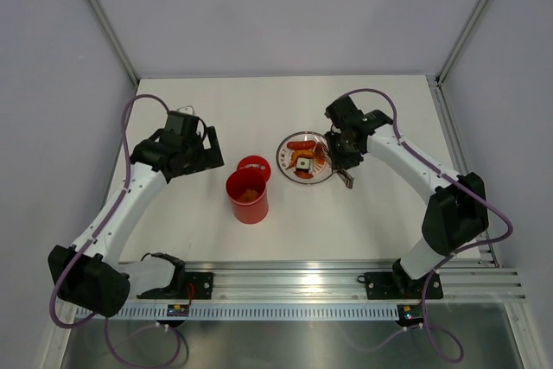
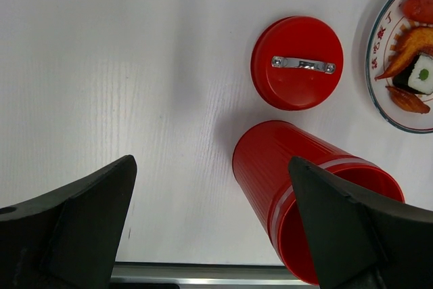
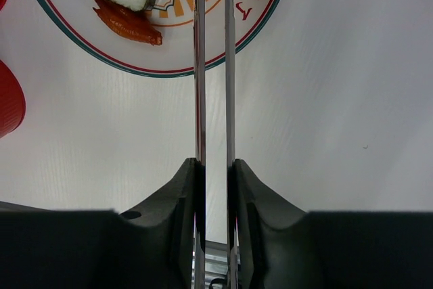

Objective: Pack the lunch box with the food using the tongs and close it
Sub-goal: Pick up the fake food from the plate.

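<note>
The red lunch box (image 1: 248, 205) stands open in the table's middle, with an orange-brown piece inside. Its lid (image 1: 253, 164) lies flat just behind it, handle up. On the plate (image 1: 282, 160) sit the food pieces: a red sausage (image 1: 301, 144), a black-and-white roll (image 1: 304, 162) and fried bits. My right gripper (image 3: 214, 164) is shut on the tongs (image 3: 200, 65), whose two arms run nearly parallel over the plate's rim (image 3: 169, 72). Their tips are cut off at the top edge of the right wrist view. My left gripper (image 2: 211, 162) hangs open to the left of the lunch box (image 2: 291, 167).
The aluminium rail (image 1: 328, 281) with the arm bases runs along the near edge. Frame posts and pale walls close in the back and both sides. The plate sits right of the lid (image 2: 296, 62), a short gap apart.
</note>
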Robot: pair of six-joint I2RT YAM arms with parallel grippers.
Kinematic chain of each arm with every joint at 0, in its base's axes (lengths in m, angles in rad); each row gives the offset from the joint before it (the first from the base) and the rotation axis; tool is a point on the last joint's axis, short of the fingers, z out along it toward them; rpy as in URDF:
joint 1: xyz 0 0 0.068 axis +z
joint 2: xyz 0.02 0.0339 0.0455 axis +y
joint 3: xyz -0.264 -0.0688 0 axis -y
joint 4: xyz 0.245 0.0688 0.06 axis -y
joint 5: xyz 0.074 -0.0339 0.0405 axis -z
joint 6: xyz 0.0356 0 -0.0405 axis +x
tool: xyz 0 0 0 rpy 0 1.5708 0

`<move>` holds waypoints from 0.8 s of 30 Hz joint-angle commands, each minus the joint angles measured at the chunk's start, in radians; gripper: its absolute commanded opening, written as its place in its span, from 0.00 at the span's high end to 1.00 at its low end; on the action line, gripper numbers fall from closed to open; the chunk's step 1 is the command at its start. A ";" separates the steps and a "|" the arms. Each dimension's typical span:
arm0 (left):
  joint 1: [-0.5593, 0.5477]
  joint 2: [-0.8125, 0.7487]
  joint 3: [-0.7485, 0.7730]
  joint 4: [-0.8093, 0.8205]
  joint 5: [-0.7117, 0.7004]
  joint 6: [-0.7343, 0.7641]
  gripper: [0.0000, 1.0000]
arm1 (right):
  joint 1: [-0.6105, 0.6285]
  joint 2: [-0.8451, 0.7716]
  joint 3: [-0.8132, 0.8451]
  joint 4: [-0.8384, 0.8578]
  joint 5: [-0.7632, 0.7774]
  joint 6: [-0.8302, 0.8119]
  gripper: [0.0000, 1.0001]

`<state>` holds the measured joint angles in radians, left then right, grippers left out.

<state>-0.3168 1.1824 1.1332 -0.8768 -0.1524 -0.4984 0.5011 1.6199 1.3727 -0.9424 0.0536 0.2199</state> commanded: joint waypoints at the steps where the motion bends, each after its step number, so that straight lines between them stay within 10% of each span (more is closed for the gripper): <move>1: 0.005 0.013 -0.035 0.035 0.025 -0.011 0.01 | 0.019 -0.052 0.031 -0.010 -0.006 0.006 0.73; 17: 0.005 0.010 -0.151 0.070 0.060 -0.048 0.01 | 0.037 -0.092 0.045 -0.022 -0.001 0.033 0.80; 24: 0.005 0.020 -0.191 0.078 0.070 -0.058 0.01 | 0.036 -0.138 0.040 0.004 0.038 0.078 1.00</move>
<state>-0.3168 1.1957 0.9668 -0.8345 -0.1047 -0.5404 0.5266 1.5448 1.3819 -0.9699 0.0681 0.2684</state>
